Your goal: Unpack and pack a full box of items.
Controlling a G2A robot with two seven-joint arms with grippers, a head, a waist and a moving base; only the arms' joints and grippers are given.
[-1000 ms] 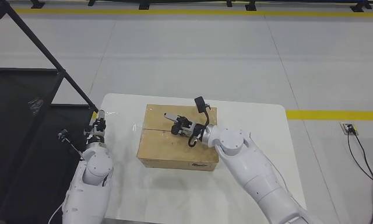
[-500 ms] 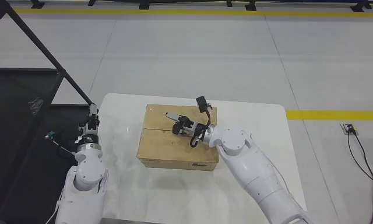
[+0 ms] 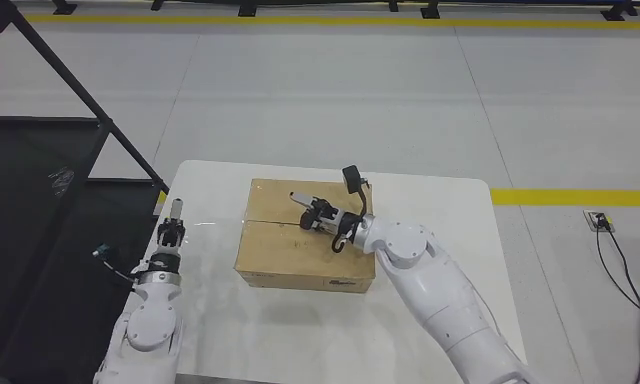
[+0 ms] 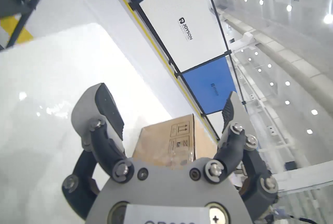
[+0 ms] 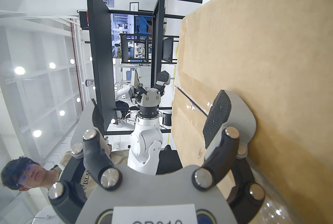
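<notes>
Box (image 3: 300, 254) rests shut on white table (image 3: 440, 284) amid grey floor (image 3: 330, 94); left gripper (image 4: 167, 95), right gripper (image 5: 159, 105) wide.

Factory hall: a pale grey floor (image 3: 330, 94) surrounds a white, round-cornered table (image 3: 215, 184). A yellow line (image 3: 300, 21) runs along the foot of blue and white partition panels (image 4: 169, 9), well beyond the table's far edge. A black-framed rack (image 3: 40, 234) stands off its left edge. Round ceiling lights (image 4: 288, 8) shine overhead.
</notes>
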